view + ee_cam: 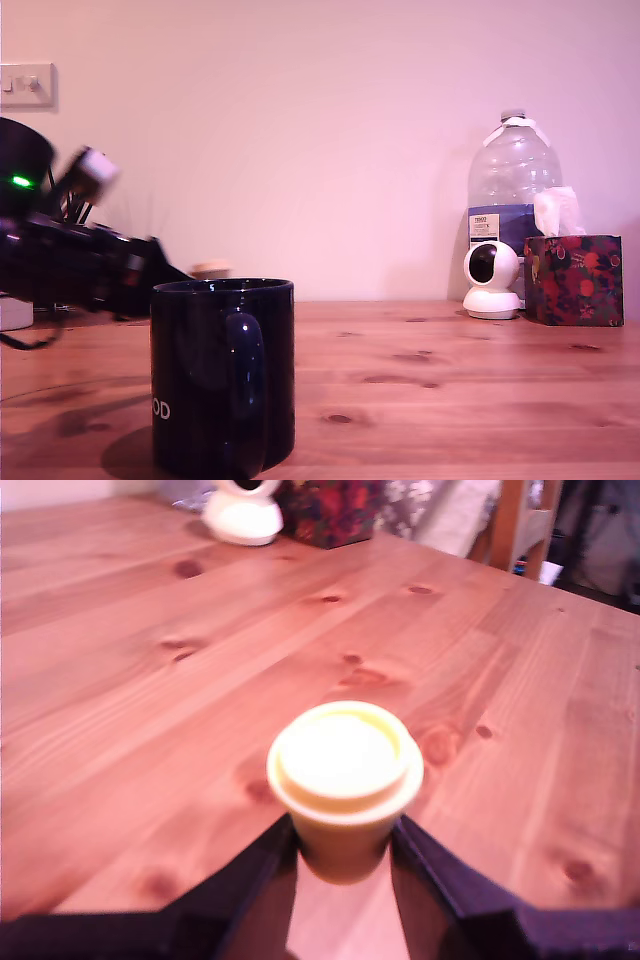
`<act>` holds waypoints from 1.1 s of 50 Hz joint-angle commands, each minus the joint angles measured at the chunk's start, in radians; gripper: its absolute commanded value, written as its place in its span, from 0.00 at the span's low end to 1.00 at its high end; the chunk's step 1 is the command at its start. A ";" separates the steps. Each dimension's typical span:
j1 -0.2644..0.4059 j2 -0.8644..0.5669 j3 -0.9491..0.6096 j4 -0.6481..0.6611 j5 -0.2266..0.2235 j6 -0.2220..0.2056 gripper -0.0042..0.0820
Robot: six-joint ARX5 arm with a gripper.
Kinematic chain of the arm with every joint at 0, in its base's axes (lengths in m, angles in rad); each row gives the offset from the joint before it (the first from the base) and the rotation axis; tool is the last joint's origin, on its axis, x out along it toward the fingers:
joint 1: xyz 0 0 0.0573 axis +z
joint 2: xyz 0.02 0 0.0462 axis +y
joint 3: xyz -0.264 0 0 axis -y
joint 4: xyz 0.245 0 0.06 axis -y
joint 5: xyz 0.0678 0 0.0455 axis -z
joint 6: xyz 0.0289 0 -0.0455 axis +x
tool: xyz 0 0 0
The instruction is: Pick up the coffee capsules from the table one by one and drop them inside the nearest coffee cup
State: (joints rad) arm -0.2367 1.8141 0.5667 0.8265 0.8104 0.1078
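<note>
my hand [343, 855] gripped a cream capsule [345, 775], seemingly raised off the worktop [150, 680], behind the black cup [222, 375] at lower left.

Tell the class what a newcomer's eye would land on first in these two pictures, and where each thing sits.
The big glossy black coffee cup dominates the exterior view, standing on the pine table in the foreground at lower left. In the wrist view, a cream coffee capsule fills the middle, pinched between the dark fingers of the hand, rim up. Far back on the exterior view's right stand a water bottle, a white camera and a floral tissue box.
</note>
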 commanded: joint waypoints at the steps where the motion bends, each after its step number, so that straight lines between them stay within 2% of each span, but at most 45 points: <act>1: 0.000 -0.063 -0.037 0.002 0.004 -0.003 0.24; 8: 0.001 -0.190 -0.089 -0.051 0.004 -0.003 0.24; 30: -0.002 -0.523 -0.166 -0.394 -0.007 0.006 0.24; 34: -0.002 -0.578 -0.182 -0.451 -0.007 0.028 0.24; 38: -0.006 -0.640 -0.204 -0.500 -0.014 0.031 0.24; 45: -0.034 -0.740 -0.219 -0.616 -0.061 0.031 0.24; 46: -0.039 -0.751 -0.219 -0.629 -0.085 0.030 0.24; 55: -0.127 -0.848 -0.219 -0.706 -0.180 0.014 0.24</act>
State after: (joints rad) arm -0.3386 0.9840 0.3634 0.1181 0.6479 0.1326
